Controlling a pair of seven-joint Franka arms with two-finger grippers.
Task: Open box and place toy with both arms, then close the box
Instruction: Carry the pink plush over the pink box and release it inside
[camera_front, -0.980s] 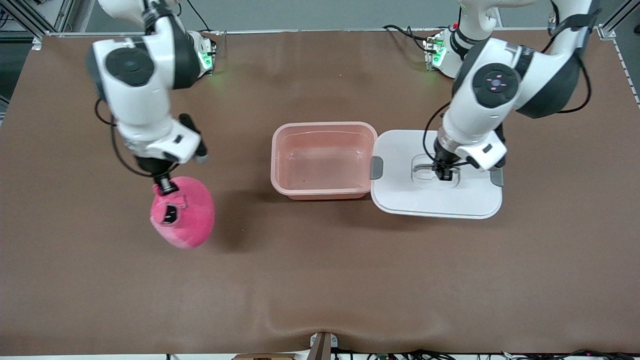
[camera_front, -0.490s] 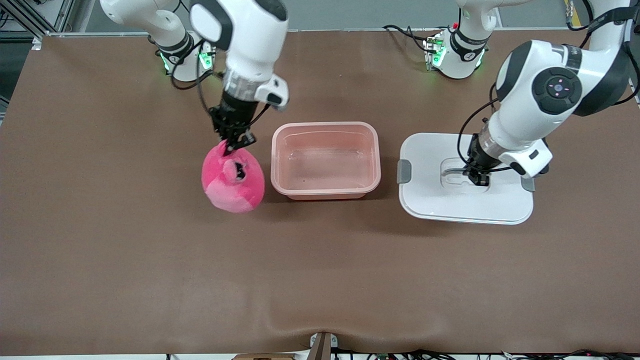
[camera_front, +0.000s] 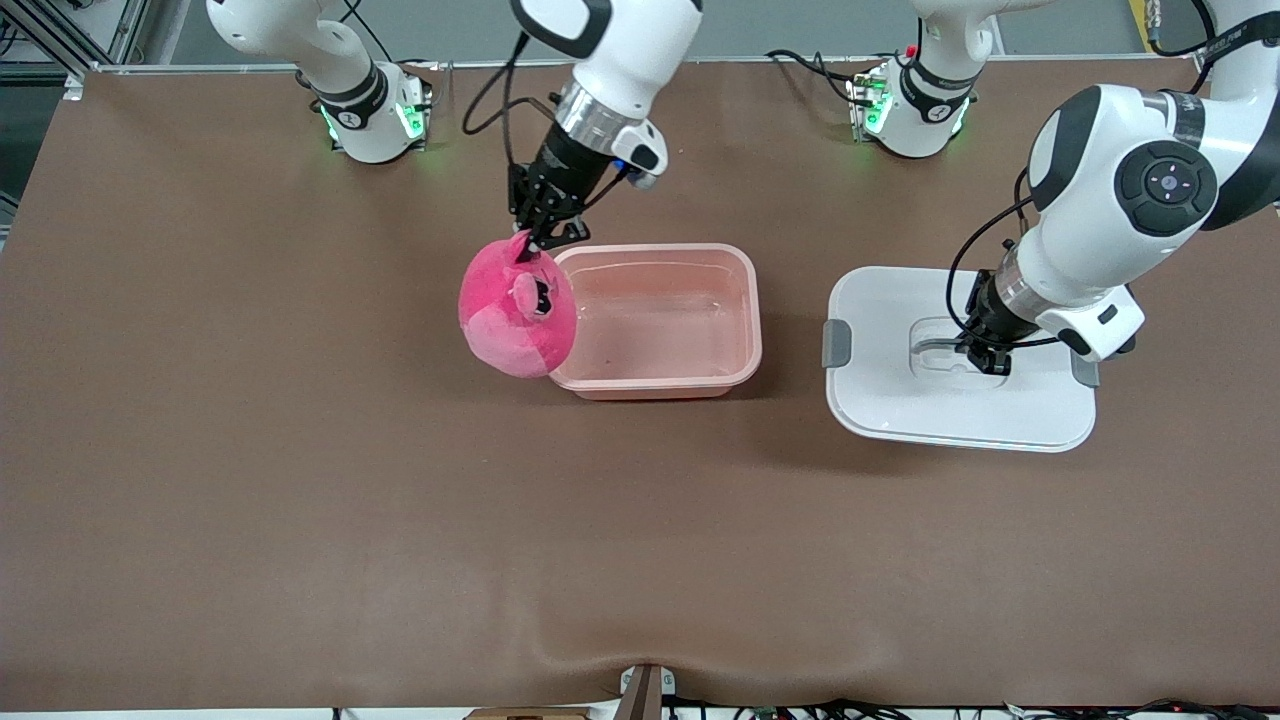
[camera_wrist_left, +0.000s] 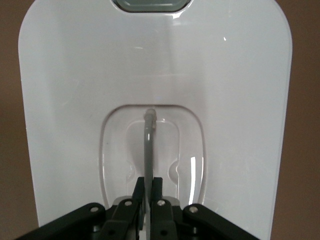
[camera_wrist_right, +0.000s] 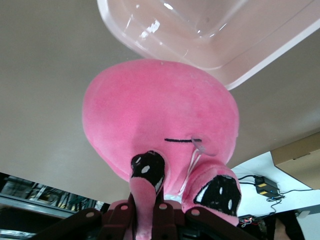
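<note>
The pink plush toy is held in the air by the right gripper, whose jaws are pinched tight on a fold of plush at the toy's top. The toy hangs over the rim of the open box at the end toward the right arm, partly over the brown surface and partly over the tub. In the right wrist view the toy is seen hanging from that gripper, its black-lined ears close to the jaws and the edge of the pale pink tub just beside it.

The box stands lidless on the surface between the two arms, and nothing is seen inside it.

Toward the left arm's end of the surface, well apart from the box, the white lid is carried by the left gripper. A grey clip is seen on the lid's edge facing the box. In the left wrist view the jaws of the left gripper are closed narrowly on the thin grey handle set in the recess at the middle of the lid.
</note>
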